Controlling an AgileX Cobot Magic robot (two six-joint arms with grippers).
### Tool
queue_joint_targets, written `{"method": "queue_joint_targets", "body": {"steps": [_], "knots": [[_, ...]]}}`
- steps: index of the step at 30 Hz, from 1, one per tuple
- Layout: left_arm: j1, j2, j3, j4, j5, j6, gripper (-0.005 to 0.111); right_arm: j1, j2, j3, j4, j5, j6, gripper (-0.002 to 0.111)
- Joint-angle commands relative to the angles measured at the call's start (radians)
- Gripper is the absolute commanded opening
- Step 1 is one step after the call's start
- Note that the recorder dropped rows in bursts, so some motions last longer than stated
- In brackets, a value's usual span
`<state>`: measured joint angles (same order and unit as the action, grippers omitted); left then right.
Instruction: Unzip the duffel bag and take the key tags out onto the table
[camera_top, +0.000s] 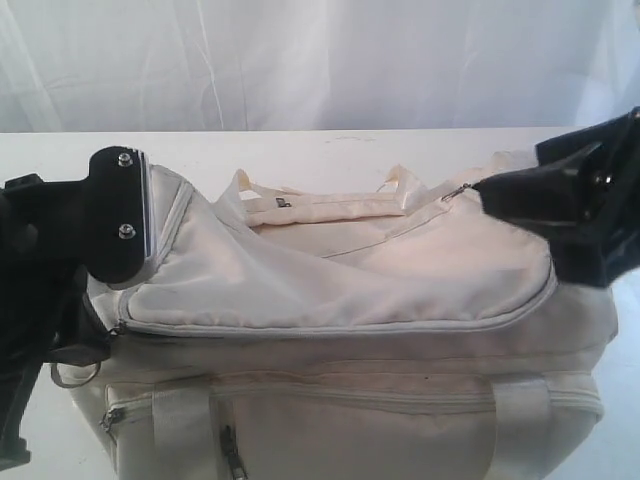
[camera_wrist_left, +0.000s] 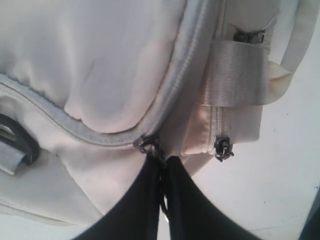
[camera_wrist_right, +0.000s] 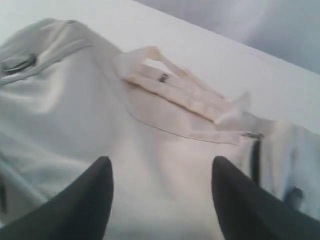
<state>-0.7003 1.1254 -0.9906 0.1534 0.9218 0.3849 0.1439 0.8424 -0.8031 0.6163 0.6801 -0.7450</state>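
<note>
The cream-white duffel bag (camera_top: 330, 290) lies on the white table (camera_top: 330, 148), with its long top zipper (camera_top: 330, 328) closed where it shows. My left gripper (camera_wrist_left: 161, 164) is shut on the metal zipper pull (camera_wrist_left: 150, 146) at the bag's left end, and the flap there is closed (camera_top: 165, 215). Above the bag's right end, my right gripper (camera_wrist_right: 160, 167) stands open over plain top fabric (camera_wrist_right: 165, 135), with nothing between its fingers. It shows in the exterior view as the black gripper (camera_top: 500, 198) next to a small metal pull (camera_top: 456, 190). The key tags are hidden.
A second zipper pull (camera_wrist_left: 222, 149) hangs on the end pocket beside a webbing strap (camera_wrist_left: 232, 72). A black strap ring (camera_wrist_left: 20, 144) sits on the bag's side. The carry handles (camera_top: 320, 205) lie on top. A front pocket zipper (camera_top: 232, 452) faces the camera. White drapes hang behind.
</note>
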Motion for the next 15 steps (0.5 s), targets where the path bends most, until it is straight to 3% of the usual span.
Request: {"method": "queue_joint_targets", "body": {"steps": [1, 7, 15], "knots": [[0.003, -0.011, 0.005, -0.050, 0.012, 0.013, 0.000, 0.077, 0.008, 0.003, 0.130, 0.068, -0.281, 0.055], [0.005, -0.011, -0.002, -0.153, 0.021, 0.066, 0.000, 0.228, 0.054, 0.034, 0.127, 0.056, -0.443, 0.055], [0.168, -0.011, -0.061, -0.358, 0.102, 0.223, 0.000, 0.462, 0.196, 0.048, 0.123, -0.200, -0.485, 0.055]]}}
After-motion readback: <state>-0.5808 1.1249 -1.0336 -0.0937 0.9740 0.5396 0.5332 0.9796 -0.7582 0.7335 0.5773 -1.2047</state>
